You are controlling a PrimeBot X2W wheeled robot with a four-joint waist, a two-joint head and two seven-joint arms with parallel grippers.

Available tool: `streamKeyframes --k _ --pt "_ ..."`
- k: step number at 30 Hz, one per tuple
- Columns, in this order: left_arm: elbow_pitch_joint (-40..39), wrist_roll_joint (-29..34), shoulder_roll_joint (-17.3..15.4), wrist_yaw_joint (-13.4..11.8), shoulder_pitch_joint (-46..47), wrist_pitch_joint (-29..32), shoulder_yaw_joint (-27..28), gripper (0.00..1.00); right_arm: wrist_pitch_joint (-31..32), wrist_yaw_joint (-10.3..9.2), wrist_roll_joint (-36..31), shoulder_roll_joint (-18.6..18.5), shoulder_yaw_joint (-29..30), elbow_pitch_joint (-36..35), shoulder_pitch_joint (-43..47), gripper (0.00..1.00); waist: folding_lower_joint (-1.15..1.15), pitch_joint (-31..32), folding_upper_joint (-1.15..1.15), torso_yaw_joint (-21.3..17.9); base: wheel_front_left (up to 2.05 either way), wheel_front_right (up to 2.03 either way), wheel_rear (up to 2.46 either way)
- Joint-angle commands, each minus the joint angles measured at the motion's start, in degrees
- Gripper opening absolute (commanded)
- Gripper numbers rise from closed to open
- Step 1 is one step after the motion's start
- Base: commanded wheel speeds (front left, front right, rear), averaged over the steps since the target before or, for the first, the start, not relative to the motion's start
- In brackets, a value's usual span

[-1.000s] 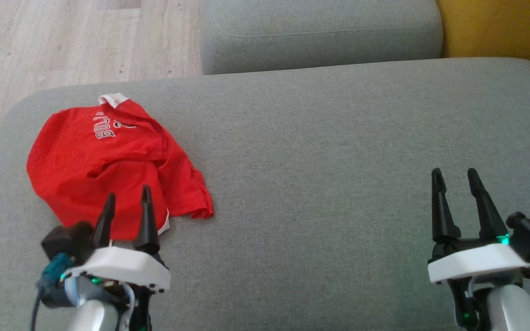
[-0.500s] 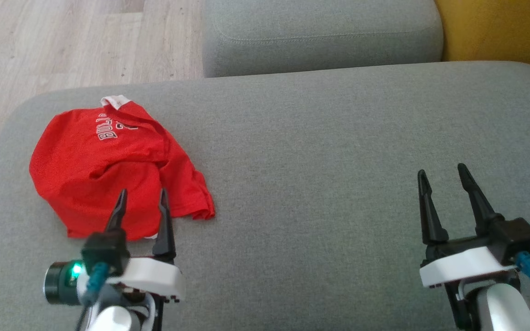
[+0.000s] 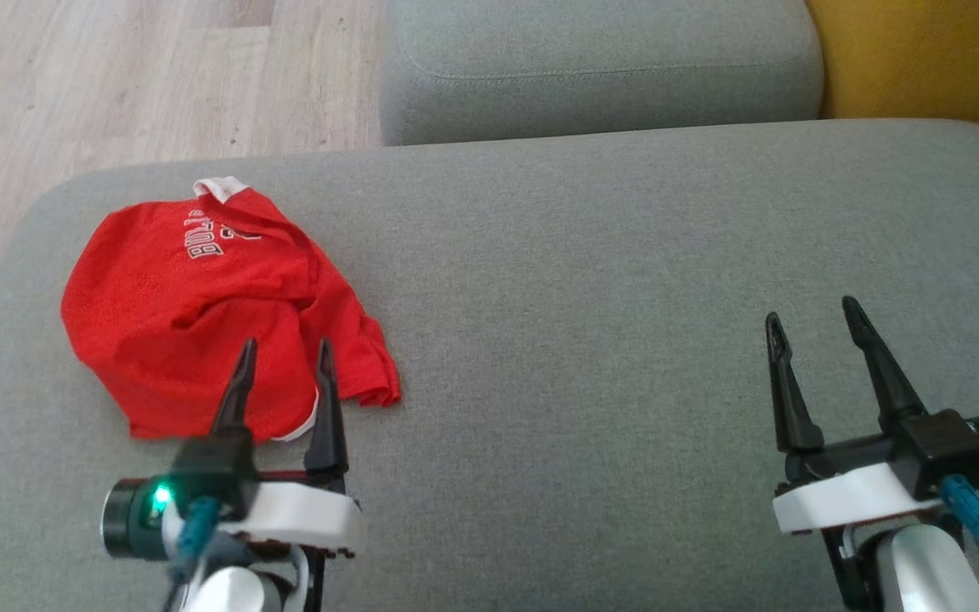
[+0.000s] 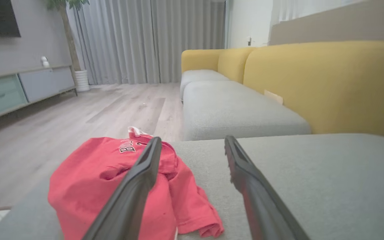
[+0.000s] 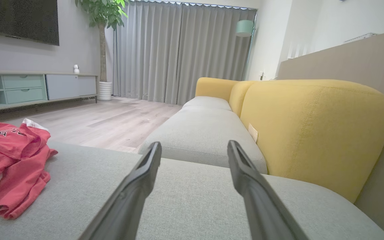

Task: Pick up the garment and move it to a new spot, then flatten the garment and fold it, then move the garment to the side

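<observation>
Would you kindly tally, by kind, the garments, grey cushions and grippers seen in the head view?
Red garment: 1
Grey cushions: 2, near cushion and far cushion
Grippers: 2, left gripper and right gripper, both open
Total: 5

We are seeing the left gripper covering part of the near hem of the red garment; its chest lettering is showing too small and creased to read. In the right wrist view we are losing the garment's far side past the left edge
</observation>
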State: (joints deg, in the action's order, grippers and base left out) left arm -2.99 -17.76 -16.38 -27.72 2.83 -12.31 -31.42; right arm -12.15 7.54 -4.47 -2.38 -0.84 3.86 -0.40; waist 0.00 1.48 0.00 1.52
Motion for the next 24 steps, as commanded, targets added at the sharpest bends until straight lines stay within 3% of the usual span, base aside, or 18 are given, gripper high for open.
streamKeyframes --k 1,8,13,24 --pt "-2.8 -0.3 0.7 2.0 1.5 -0.9 4.1 1.00 -1.1 -0.05 0.8 -0.5 -0.9 -2.1 -0.9 1.00 0.00 0.1 0.00 0.1 0.00 0.00 0.00" --pt "-1.3 0.8 6.7 12.8 -2.9 -2.1 12.1 1.00 -2.2 -0.05 13.7 -0.5 -0.2 0.9 0.5 1.00 0.00 0.6 0.00 0.0 0.00 0.00 0.00" --pt "1.5 4.1 10.5 19.3 -4.8 -2.7 16.9 1.00 -2.9 -0.05 17.2 -0.5 -2.0 2.6 1.2 1.00 0.00 1.0 0.00 -0.3 0.00 0.00 0.00" --pt "4.2 7.6 13.3 24.6 -5.5 -2.7 21.6 1.00 -2.9 -0.05 17.9 -0.5 -2.4 4.5 0.9 1.00 0.00 1.3 0.00 -0.7 0.00 0.00 0.00"
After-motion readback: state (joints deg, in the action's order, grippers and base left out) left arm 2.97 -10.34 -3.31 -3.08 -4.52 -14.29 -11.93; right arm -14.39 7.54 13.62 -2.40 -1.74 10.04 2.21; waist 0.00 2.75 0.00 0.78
